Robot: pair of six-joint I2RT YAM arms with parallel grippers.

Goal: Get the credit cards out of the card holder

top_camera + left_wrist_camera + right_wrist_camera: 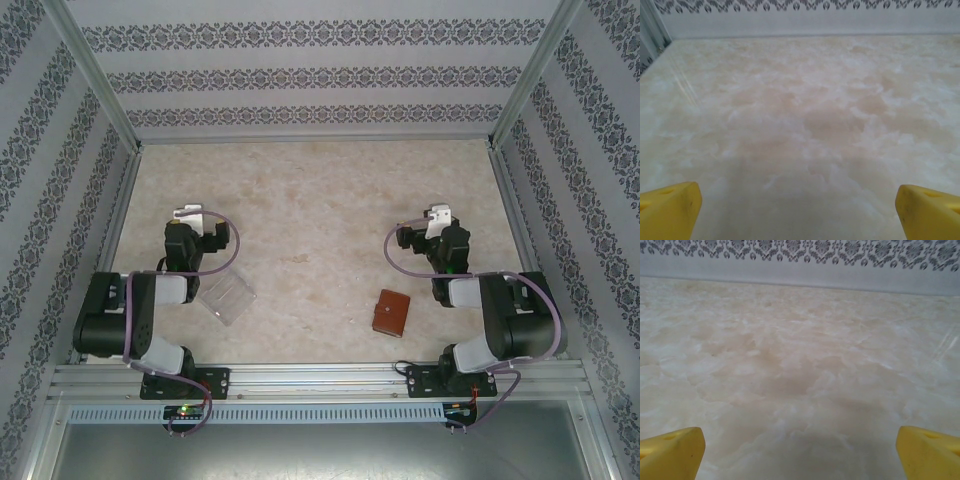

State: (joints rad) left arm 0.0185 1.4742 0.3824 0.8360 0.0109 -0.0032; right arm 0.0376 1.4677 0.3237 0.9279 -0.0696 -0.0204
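Nearest the front edge of the surface, the card holder is being shown lying closed and flat, its reddish-brown cover facing up. It is being flanked on its right by the right arm, close beside it but not touching. The clear plastic tray is being shown resting on the surface just beside the left arm, well apart from the card holder.

Farther in, the left hand is being held above bare surface with its jaws spread wide and nothing between them. The right hand is likewise being held wide over bare surface, with nothing being gripped. Both hands are being pointed away from the card holder and the tray, toward the back.

Beyond them, the marbled beige surface is being bounded at the far side by the patterned wall.
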